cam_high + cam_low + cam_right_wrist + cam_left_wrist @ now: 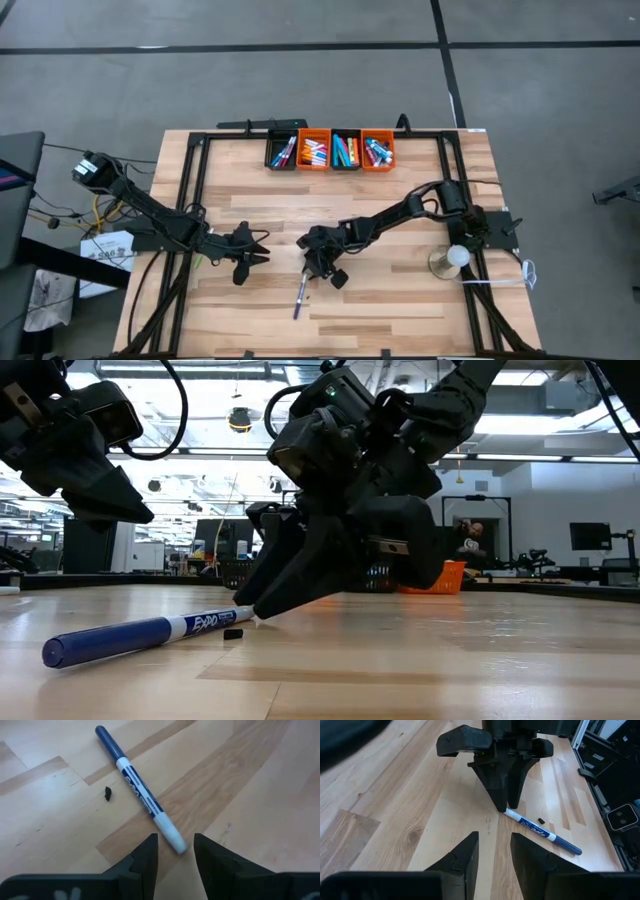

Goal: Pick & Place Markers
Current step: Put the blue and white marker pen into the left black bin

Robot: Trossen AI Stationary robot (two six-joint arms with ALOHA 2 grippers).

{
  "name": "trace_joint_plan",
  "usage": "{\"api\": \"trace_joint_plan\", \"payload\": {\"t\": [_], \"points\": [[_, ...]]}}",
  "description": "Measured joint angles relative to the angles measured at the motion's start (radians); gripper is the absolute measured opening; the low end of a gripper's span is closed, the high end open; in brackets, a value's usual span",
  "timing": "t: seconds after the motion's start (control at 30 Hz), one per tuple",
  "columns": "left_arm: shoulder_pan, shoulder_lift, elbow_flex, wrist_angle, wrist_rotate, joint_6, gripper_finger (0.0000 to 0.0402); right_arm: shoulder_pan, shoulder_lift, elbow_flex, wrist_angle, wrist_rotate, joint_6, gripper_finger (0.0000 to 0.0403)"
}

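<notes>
Item: one blue-capped, white-barrelled plastic marker (141, 790), lying flat on the wooden table (420, 300); likely light, stiff and prone to rolling. Your right gripper (174, 851) is spread at its white end; you should pinch mid-barrel. Left gripper (494, 851), also parted and empty, waits to the left.

Blue marker (140, 789) flat on wood table (260, 795), white end btwn parted right gripper (175, 851) fingers; small black bit (107, 794) beside it.

It was a large open workshop or lab: a grey concrete floor (300, 80) at twelve o'clock from the wooden table (400, 310), with long ceiling lights (560, 457), monitors (588, 536) and a seated person (470, 540) behind.
</notes>
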Motion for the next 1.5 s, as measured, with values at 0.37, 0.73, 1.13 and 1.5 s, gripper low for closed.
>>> {"api": "trace_joint_plan", "payload": {"t": [0.37, 0.73, 1.13, 1.5], "points": [[0.0, 0.0, 0.0, 0.0, 0.0, 0.0, 0.0109, 0.005, 0.073, 0.023, 0.076, -0.038, 0.003, 0.0116], [0.0, 0.0, 0.0, 0.0, 0.0, 0.0, 0.0109, -0.002, 0.068, 0.023, 0.058, -0.062, 0.02, 0.0069], [0.0, 0.0, 0.0, 0.0, 0.0, 0.0, 0.0109, -0.004, 0.067, 0.02, 0.071, -0.121, 0.001, 0.0021], [0.0, 0.0, 0.0, 0.012, 0.0, 0.001, 0.0109, -0.008, -0.048, 0.016, -0.03, -0.061, -0.067, 0.0015]]}}
